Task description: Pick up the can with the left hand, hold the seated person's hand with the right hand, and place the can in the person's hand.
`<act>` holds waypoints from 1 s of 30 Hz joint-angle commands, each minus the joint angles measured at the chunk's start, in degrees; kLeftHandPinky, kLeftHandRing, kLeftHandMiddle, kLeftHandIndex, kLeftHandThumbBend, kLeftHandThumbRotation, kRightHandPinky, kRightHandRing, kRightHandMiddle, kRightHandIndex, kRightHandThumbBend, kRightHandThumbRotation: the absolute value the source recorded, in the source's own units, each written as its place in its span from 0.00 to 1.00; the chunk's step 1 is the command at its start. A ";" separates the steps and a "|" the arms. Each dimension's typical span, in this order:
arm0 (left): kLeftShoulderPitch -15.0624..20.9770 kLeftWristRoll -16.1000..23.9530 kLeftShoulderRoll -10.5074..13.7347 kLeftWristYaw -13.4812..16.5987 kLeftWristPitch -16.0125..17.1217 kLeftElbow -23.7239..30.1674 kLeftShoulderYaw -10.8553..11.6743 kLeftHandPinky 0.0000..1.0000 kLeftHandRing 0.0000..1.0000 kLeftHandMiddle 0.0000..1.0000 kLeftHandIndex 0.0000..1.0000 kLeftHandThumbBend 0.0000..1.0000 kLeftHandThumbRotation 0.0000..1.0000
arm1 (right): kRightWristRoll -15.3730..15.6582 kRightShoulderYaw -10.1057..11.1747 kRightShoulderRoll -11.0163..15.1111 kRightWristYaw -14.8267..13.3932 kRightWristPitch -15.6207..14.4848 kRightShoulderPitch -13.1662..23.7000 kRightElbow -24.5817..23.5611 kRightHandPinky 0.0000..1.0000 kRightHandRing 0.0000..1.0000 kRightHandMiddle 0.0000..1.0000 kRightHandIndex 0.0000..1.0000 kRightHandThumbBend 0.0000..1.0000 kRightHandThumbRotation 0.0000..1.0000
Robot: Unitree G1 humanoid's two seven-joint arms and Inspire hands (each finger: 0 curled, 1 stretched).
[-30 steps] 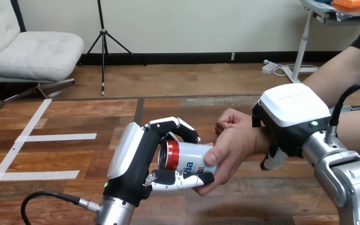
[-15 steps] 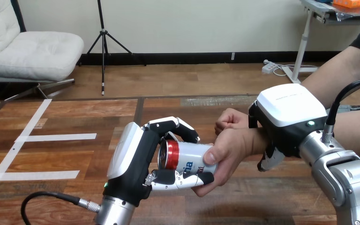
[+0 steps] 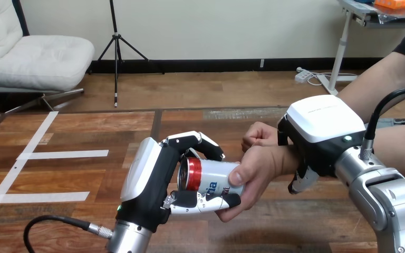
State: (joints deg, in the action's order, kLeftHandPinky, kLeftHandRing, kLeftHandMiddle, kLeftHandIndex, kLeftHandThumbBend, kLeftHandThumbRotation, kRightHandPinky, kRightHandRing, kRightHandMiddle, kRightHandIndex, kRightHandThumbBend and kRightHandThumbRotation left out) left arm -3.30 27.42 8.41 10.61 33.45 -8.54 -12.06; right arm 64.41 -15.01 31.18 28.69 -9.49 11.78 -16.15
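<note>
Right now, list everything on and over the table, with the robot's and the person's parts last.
table: one, brown wood, under everything.
tape: three strips, white, on the table's left part.
can: one, silver with a red band, held sideways above the table.
person's hand: one, wrapped round the can's right end.
person's fist: one, closed, just behind that hand.
left robot hand: one, black and white, curled round the can's left part.
right robot hand: one, black with a white shell, curled over the person's wrist.
</note>
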 commanded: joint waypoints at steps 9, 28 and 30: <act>2.96 -0.71 -1.30 -0.62 -0.21 1.59 -1.05 0.30 0.36 0.42 0.44 0.71 0.00 | -1.22 -1.70 -2.78 -0.49 1.89 4.30 -3.48 0.29 0.35 0.43 0.50 0.91 0.00; 3.06 -0.18 -0.98 -1.20 -0.95 1.86 -1.23 0.29 0.35 0.41 0.44 0.71 0.00 | 0.61 -1.98 -2.64 0.25 1.66 4.04 -3.67 0.29 0.35 0.43 0.51 0.93 0.00; 3.05 0.08 -0.83 -1.54 -1.52 2.17 -1.27 0.28 0.35 0.41 0.44 0.71 0.00 | 0.93 -1.98 -2.63 0.13 1.73 3.91 -3.65 0.29 0.35 0.44 0.52 0.94 0.00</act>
State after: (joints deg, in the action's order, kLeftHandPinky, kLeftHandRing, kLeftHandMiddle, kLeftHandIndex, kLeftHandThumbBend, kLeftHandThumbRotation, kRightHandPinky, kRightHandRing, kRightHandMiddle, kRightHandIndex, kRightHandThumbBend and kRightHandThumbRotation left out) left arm -3.29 27.30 8.37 10.20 32.93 -8.37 -12.14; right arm 65.58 -15.08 30.73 29.19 -9.23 12.08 -16.22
